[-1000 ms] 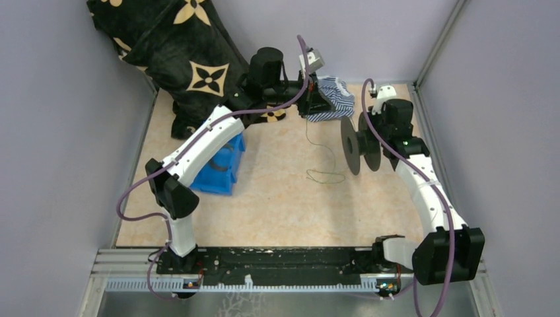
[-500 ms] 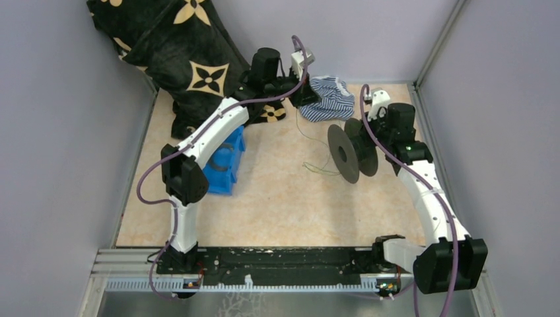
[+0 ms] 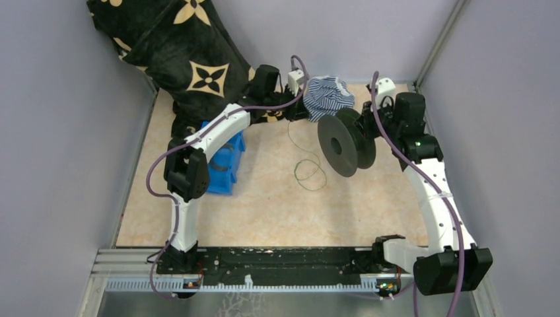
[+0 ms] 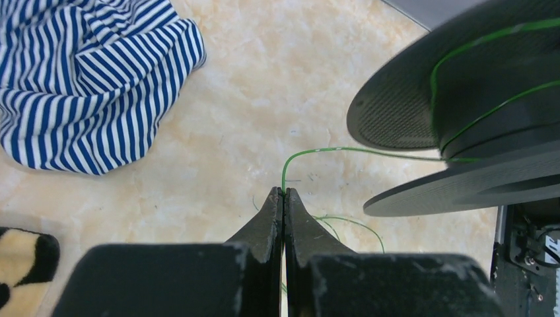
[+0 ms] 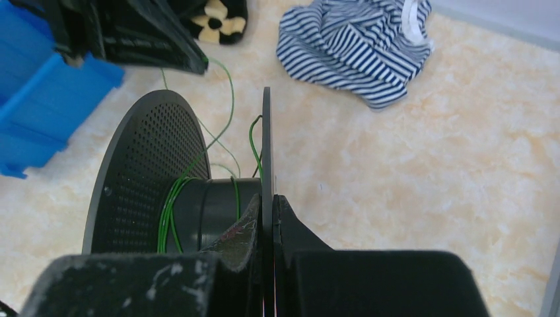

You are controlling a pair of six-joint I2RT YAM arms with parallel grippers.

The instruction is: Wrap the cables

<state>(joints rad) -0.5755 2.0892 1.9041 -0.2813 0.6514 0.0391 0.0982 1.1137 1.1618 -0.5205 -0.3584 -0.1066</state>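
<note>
Toward the far right of the surface [image 3: 264, 211], the black spool [image 3: 343, 145] is held on edge, with the right jaws clamped on one flange. Just left of it, the left jaws are pinched shut on the cable [image 4: 330, 148], whose slack lies looped near the spool. The strand should be drawn taut and guided between the flanges, so that no turn slips off.

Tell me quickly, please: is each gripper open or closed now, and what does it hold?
Left gripper: closed, pinching the thin green cable.
Right gripper: closed on a flange of the black round perforated spool.
</note>
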